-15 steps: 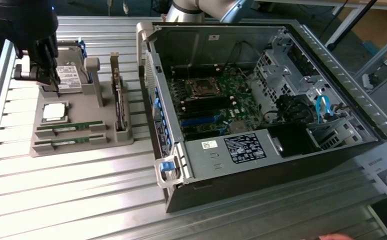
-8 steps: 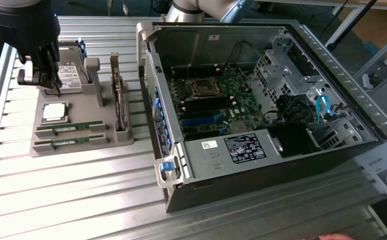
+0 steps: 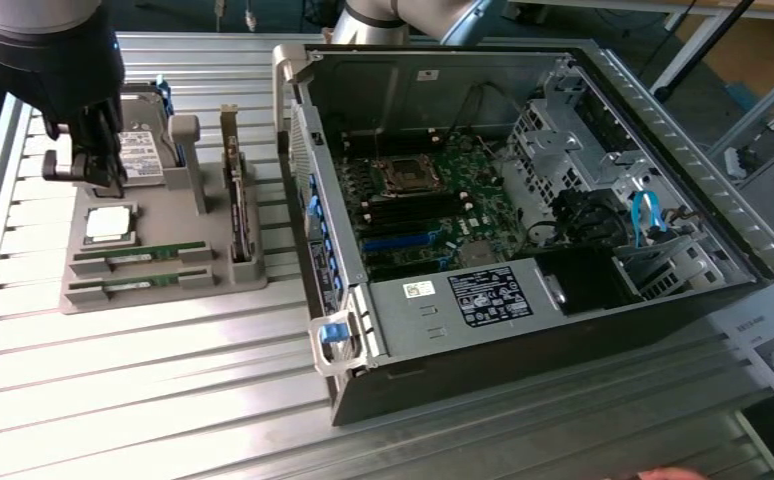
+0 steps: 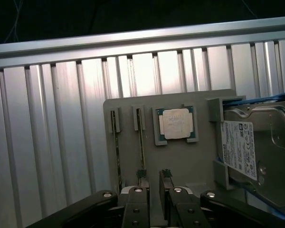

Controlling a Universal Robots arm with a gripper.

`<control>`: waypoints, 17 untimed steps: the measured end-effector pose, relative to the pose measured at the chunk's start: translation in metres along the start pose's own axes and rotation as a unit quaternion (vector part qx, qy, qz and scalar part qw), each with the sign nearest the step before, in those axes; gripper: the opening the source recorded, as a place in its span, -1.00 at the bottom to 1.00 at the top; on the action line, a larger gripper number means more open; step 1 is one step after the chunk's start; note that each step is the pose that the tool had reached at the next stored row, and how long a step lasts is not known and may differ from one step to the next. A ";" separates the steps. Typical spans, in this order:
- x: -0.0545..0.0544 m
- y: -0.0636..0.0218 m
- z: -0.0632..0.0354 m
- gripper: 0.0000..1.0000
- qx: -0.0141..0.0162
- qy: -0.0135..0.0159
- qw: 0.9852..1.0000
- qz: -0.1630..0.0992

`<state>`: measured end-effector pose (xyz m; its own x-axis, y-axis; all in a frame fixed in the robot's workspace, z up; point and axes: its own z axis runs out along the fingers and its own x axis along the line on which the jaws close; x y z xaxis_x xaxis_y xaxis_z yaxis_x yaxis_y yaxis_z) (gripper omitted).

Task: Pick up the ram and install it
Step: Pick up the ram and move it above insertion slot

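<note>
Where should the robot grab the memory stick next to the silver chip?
Probably its top long edge, near the middle, coming straight down. The memory stick stands on edge in a slot of the grey holder, ends tucked into blocks, so only the middle of its flat sides is free to pinch.

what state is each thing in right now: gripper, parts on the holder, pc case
gripper, open, empty, above the gray holder
two ram sticks, both on edge in holder slots, neither picked up
processor, lying flat in its recess
hard drive, parked in the holder
dark card, standing on edge in the holder
pc case, side open, motherboard exposed
</note>
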<state>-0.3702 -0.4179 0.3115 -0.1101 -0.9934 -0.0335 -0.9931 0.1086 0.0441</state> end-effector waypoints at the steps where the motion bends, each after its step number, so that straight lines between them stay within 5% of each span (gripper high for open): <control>1: 0.000 0.0000 0.0012 -0.53 0.000 0.000 1.000 0.000; 17: 0.001 -0.0006 0.0111 -0.53 0.000 0.000 1.000 0.000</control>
<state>-0.3702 -0.4185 0.3003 -0.1099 -0.9934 -0.0335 -0.9931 0.1084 0.0440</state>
